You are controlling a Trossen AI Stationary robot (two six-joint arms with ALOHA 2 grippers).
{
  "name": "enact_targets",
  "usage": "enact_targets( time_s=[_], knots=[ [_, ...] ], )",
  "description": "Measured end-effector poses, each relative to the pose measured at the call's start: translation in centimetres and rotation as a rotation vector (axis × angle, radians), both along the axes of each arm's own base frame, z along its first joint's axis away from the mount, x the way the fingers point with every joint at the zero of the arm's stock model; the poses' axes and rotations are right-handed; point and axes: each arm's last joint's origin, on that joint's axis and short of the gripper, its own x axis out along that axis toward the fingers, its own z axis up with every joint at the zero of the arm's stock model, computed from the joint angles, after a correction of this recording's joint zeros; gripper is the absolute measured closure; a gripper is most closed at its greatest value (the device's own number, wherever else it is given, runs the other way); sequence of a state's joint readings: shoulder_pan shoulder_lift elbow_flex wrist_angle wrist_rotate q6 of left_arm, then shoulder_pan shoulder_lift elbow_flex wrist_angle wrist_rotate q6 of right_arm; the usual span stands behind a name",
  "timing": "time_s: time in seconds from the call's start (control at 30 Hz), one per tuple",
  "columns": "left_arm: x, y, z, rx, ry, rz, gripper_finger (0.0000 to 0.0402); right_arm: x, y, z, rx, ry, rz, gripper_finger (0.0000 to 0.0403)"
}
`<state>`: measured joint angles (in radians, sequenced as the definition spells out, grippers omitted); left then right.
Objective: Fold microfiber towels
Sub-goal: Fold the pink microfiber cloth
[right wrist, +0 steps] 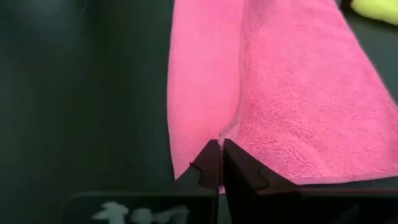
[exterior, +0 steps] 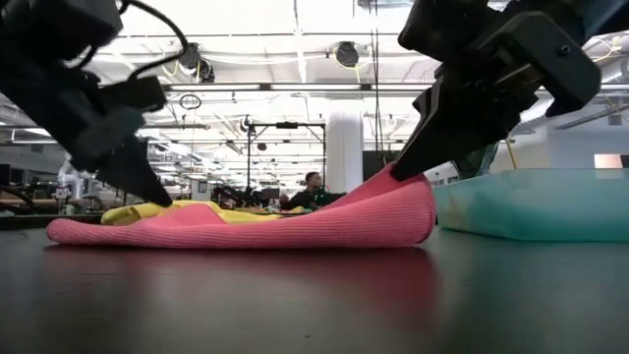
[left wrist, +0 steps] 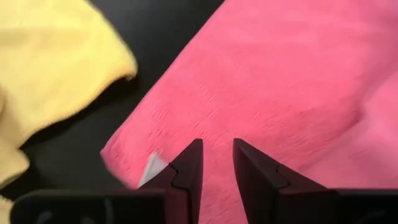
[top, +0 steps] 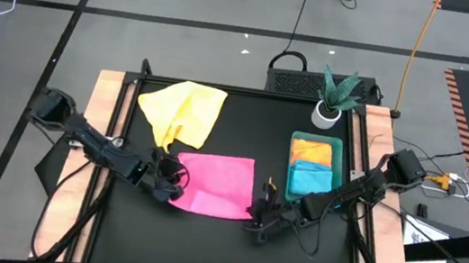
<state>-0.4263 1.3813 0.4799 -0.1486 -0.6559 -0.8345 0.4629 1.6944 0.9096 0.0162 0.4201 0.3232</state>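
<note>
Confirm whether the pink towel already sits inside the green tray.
No, the pink towel lies on the black table, left of the green tray.

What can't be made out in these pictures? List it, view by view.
Low view: the wall of the green tray hides the towels inside.
Low view: the pink towel hides most of the yellow towel.
Left wrist view: whether the left hand touches the pink towel, since its fingers cover the contact.

The high view looks straight down on the whole table [top: 243, 133]; the low view sits at tabletop level, facing the room. Each wrist view hangs close — seemingly just above — the pink towel [left wrist: 280, 81], which all four views share.
</note>
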Motion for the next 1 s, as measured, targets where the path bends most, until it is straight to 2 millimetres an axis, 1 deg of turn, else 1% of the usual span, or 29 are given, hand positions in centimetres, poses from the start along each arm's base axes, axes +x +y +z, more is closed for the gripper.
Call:
enact_targets(
  time_s=[0.13,0.2,0.43,0.6,0.7,0.87,1.0],
  knots=[
    [-0.3,-0.3,0.7,-0.012,-0.025,-0.023,0.0311,0.0,0.1,0.0,0.000,-0.001,0.003,0.0402],
    [-0.5,-0.5,0.6,-0.022,-0.012,-0.029,0.0311,0.0,0.1,0.0,-0.002,-0.004,0.007,0.0402],
    [-0.2,-0.9,-0.4,-0.160,0.025,-0.022,0.0311,0.0,0.1,0.1,-0.009,-0.009,0.018,0.0401],
    [0.2,-1.4,-1.3,-0.160,0.032,-0.046,0.0311,0.0,0.2,0.1,-0.011,-0.006,0.019,0.0400],
    [0.4,-1.7,-1.3,-0.163,0.013,-0.066,0.0311,0.0,0.2,0.0,-0.013,-0.005,0.022,0.0400],
    [0.2,-2.0,-1.1,-0.165,0.012,-0.088,0.0311,0.0,0.2,0.0,-0.010,-0.004,0.023,0.0399],
    [0.1,-2.3,-1.3,-0.132,0.016,-0.096,0.0312,0.0,0.2,0.0,-0.010,-0.005,0.024,0.0399]
  ],
)
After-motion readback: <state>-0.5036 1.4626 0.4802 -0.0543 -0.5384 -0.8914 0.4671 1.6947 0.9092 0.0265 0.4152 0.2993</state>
